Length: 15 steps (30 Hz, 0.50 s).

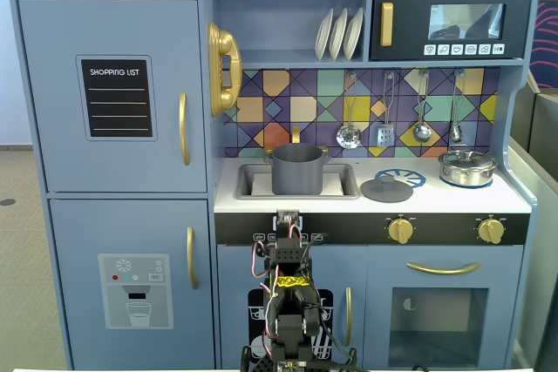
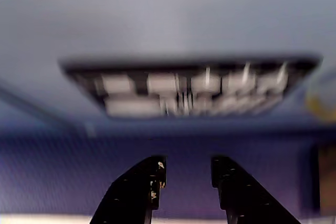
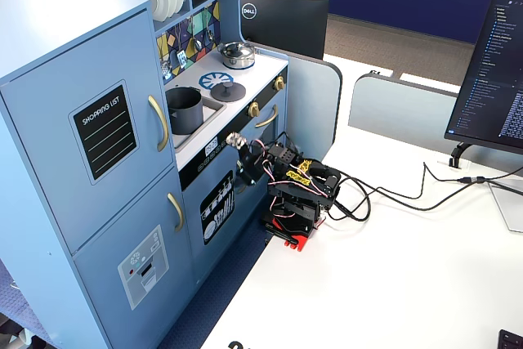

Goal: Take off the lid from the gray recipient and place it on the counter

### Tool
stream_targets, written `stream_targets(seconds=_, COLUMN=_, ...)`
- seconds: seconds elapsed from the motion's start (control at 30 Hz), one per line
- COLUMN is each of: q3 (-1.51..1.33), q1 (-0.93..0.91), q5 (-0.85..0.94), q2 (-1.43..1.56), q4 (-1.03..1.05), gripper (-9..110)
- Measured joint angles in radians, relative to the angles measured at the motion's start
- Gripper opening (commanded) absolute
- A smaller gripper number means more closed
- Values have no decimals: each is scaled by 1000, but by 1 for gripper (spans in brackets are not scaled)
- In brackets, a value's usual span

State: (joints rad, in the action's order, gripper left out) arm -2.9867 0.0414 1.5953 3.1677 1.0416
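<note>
The gripper (image 2: 186, 174) is hanging slightly open and empty in front of the kitchen's black panel. Beyond it, the gray recipient (image 1: 297, 169) is sitting uncovered in the sink recess, and the lid (image 1: 386, 189) is lying flat on the counter (image 1: 453, 199), beside the burner ring (image 1: 404, 177).

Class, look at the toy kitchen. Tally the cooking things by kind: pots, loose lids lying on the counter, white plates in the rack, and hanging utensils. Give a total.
Pots: 2 (gray recipient, silver pot)
Loose lids on the counter: 1 (the lid)
White plates: 3
Hanging utensils: 4
Total: 10
</note>
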Motion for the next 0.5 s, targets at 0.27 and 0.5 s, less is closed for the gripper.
stream_targets(seconds=0.27, q3=-20, q1=3, q5=34, q2=3, q4=258, gripper=0)
stream_targets(seconds=0.5, q3=-15, q1=3, q5=29, q2=17, q4=318, gripper=3)
